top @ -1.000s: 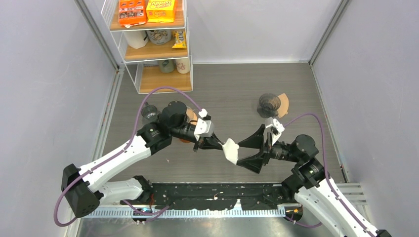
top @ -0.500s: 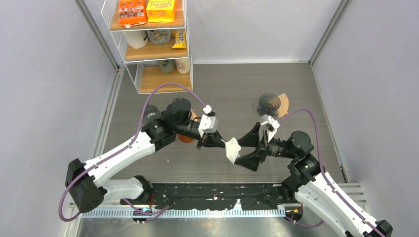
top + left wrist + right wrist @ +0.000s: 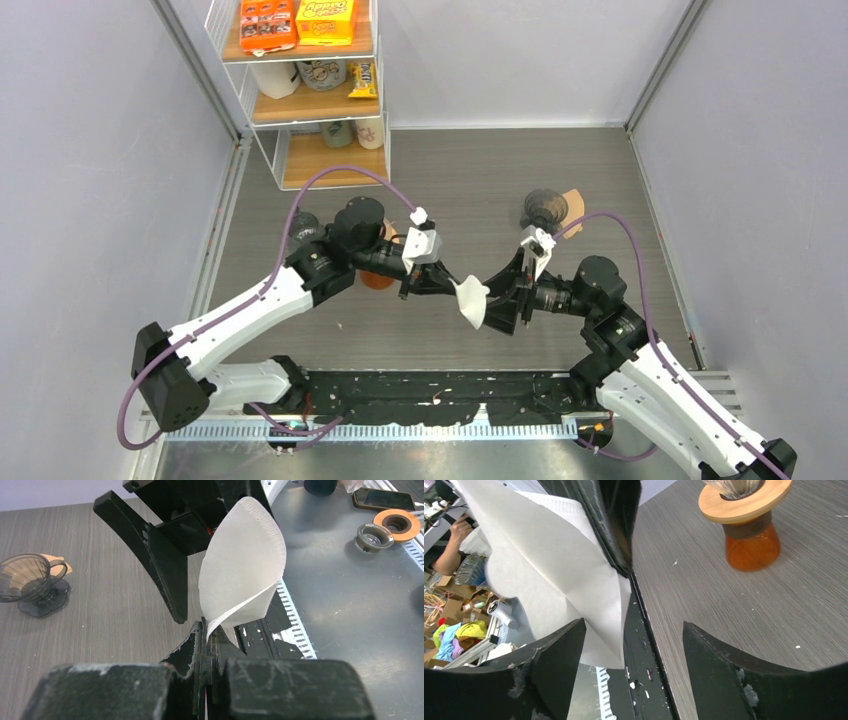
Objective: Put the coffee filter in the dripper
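My left gripper [image 3: 452,288] [image 3: 210,630] is shut on the lower edge of a white paper coffee filter [image 3: 470,302] [image 3: 245,565], held in the air over the middle of the table. My right gripper [image 3: 492,308] [image 3: 634,630] faces it, open, with the filter [image 3: 549,580] reaching in between its fingers and lying against the left finger [image 3: 554,655]. The dripper [image 3: 545,210] [image 3: 30,582], a smoky see-through cone with a handle, stands on the table behind the right arm, apart from both grippers.
An orange stand with a wooden collar [image 3: 378,272] [image 3: 749,525] sits under the left arm. A wire shelf rack [image 3: 310,90] with boxes and cups stands at the back left. A black strip [image 3: 430,400] runs along the near edge.
The right gripper has barely moved, its fingers straddling the filter, and its jaws have narrowed a little. The left arm shifted slightly right early on and then held still.
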Tool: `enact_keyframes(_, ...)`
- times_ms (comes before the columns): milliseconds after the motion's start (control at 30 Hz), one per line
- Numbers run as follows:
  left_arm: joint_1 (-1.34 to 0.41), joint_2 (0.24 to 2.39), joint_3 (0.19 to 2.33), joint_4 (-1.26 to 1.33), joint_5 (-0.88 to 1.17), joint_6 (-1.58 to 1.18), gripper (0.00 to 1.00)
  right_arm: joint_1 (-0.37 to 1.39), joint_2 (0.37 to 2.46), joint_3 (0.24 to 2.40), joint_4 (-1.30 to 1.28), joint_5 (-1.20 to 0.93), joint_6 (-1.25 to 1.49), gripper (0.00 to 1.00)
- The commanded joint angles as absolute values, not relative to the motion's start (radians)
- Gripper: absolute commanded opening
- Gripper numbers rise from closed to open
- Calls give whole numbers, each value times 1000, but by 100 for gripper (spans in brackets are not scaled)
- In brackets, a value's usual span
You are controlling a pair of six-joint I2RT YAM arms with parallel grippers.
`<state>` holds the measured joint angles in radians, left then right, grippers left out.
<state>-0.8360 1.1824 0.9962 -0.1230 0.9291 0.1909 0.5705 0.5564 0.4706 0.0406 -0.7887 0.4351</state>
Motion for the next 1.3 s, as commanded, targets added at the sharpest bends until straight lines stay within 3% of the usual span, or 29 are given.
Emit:
enact_keyframes(0,-839,1141,991,-56,925,185,0,577,542,515,-24,-751,412,74)
enact_keyframes(200,-839,1139,991,-47,916,166,1,576,539,510,-6,-768,432,54)
enact_keyframes(433,-839,1144,982,-43,904,160,1,577,521,498,89,-806,454,37)
enact_keyframes(600,-839,1139,974,-41,898,161,1,577,488,493,89,-794,446,7)
enact_keyframes(933,-839,1117,956,-14,903,153,6,577,474,523,7,-738,400,5)
enact_keyframes(1100,-839,1111,945,-13,904,156,0,577,470,546,-72,-702,374,6)
enact_keyframes(1267,-838,1103,922,17,879,130,0,577,434,566,-154,-650,335,31)
